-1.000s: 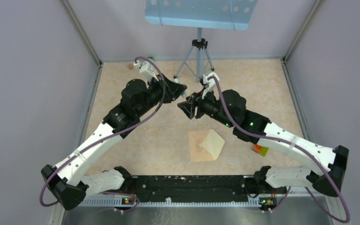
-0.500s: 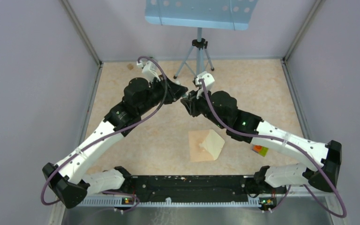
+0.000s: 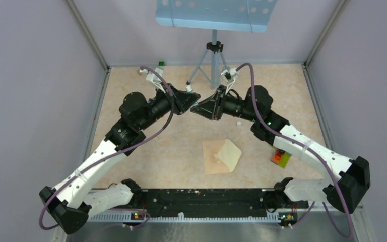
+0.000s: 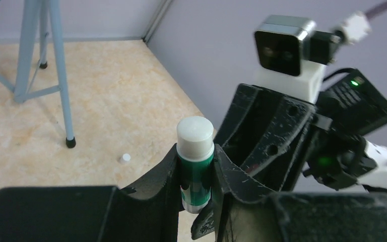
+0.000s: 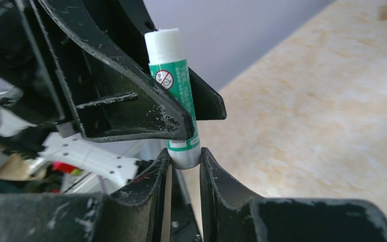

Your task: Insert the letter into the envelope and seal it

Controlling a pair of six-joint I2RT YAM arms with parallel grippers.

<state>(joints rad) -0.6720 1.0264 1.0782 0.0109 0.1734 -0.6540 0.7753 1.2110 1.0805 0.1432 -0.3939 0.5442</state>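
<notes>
A green glue stick [image 4: 195, 171] with a white top is held in the air between both grippers above the far middle of the table. My left gripper [image 4: 195, 151] is shut on its green body. My right gripper [image 5: 184, 156] is shut on its grey bottom end; the stick [image 5: 174, 80] rises from it. In the top view the left gripper [image 3: 190, 97] and right gripper [image 3: 195, 107] meet tip to tip. The tan envelope [image 3: 210, 157] lies flat near the front. A paler cream pointed part [image 3: 230, 153] lies on its right; I cannot tell if this is the letter.
A blue music stand on a tripod [image 3: 212, 60] stands at the back middle, its legs close in the left wrist view [image 4: 55, 75]. A small white cap-like piece [image 4: 125, 158] lies on the table. An orange and green block [image 3: 280, 159] sits under the right arm.
The right gripper has risen and swung round to meet the left gripper and now grips the stick's bottom end. The left arm has drawn back slightly to the left.
</notes>
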